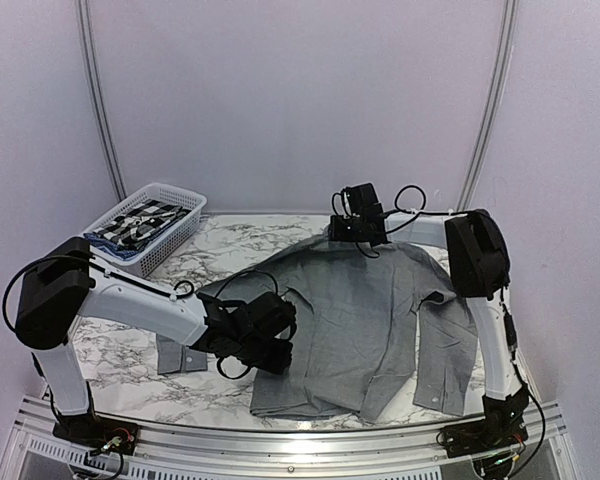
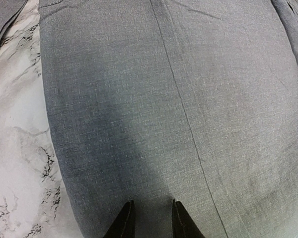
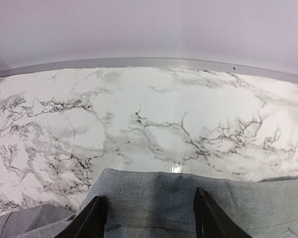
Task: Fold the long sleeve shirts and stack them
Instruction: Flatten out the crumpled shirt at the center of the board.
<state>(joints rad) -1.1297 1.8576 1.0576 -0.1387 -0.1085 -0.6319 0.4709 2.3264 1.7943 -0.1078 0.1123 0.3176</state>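
My left gripper (image 2: 150, 203), narrowly parted, holds nothing above the plain grey woven long sleeve shirt (image 1: 350, 320). My right gripper (image 3: 149, 196) stands wide, empty, at its far edge. Only the top view shows its sleeves spread on the white marble table (image 1: 215, 388).

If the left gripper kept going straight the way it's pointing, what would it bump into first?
The grey shirt. The left gripper points down at its flat cloth, and the wrist view shows nothing between them. The table probably lies just underneath.
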